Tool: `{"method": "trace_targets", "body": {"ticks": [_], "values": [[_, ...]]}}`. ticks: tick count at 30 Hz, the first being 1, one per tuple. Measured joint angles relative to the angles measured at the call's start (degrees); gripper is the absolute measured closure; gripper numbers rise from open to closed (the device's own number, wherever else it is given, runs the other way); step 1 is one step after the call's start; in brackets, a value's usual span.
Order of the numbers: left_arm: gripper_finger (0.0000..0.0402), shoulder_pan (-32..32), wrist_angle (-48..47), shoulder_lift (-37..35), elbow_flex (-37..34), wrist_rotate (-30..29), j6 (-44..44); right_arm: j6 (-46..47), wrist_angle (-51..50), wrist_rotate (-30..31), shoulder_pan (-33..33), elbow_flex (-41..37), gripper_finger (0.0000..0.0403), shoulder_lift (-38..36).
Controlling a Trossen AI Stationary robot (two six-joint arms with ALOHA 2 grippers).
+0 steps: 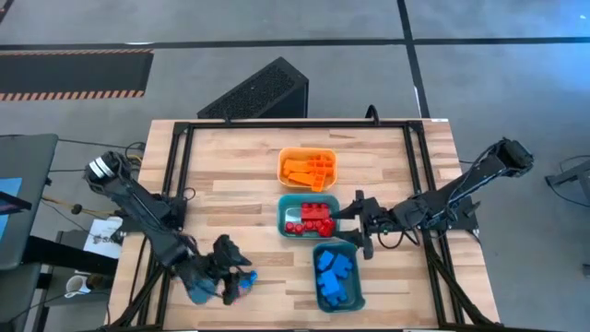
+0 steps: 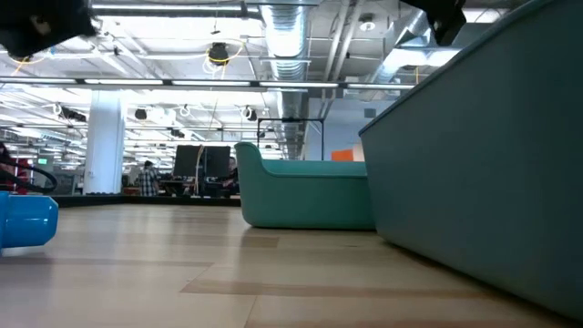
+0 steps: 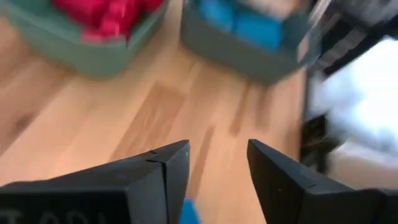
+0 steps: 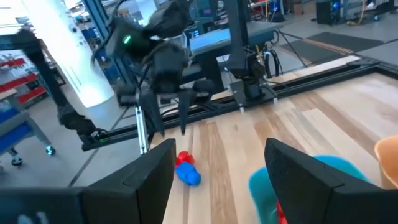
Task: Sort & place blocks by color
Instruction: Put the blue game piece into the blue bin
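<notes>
Left arm reaches in from the left edge toward the near-left part of the bench, left claw (image 1: 232, 277) well above the surface, fingers (image 3: 168, 165) apart with a clear gap. Right arm stretches in from the right, right claw (image 1: 358, 226) near mid-bench, fingers (image 4: 298, 171) spread wide, holding nothing.

**Small plastic toy blocks, mostly sorted by colour**

Orange blocks (image 1: 309, 169) lie heaped at the far centre. Red blocks (image 1: 310, 217) sit clustered nearer, blue blocks (image 1: 334, 274) piled nearest, slightly right. 1 blue block (image 4: 188, 176) touching 1 red block (image 4: 183, 158) lies loose at near left.
</notes>
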Motion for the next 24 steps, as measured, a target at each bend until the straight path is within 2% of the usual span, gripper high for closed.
{"method": "trace_targets", "body": {"ticks": [4, 8, 11, 15, 20, 24], "values": [[0.0276, 1.28, -12.14, 8.27, 7.84, 5.32, -1.96, -0.37, 0.16, 1.57, 0.73, 0.0, 0.0138, 0.0], [0.028, 1.54, -14.37, 14.44, 12.06, 9.38, -1.84, -0.31, -0.14, 1.55, 0.86, 0.0, 0.0138, 0.0], [0.0269, 2.01, -14.39, 16.91, 13.43, 13.22, -1.21, -0.33, -0.09, 1.57, 1.27, -0.02, 0.0138, 0.0], [0.0226, 2.74, -16.92, 17.38, 13.64, 15.31, -1.2, -0.31, -0.18, 1.56, 1.41, -0.02, 0.0138, 0.0], [0.0147, 3.61, -21.47, 17.54, 13.64, 16.18, -2.85, -0.16, -0.26, 1.57, 1.49, -0.02, 0.0138, 0.31], [0.009, 4.83, -21.32, 19.22, 13.58, 19.44, -4.16, -0.16, -0.44, 1.57, 1.5, -0.02, 0.0138, 1.04]]}}
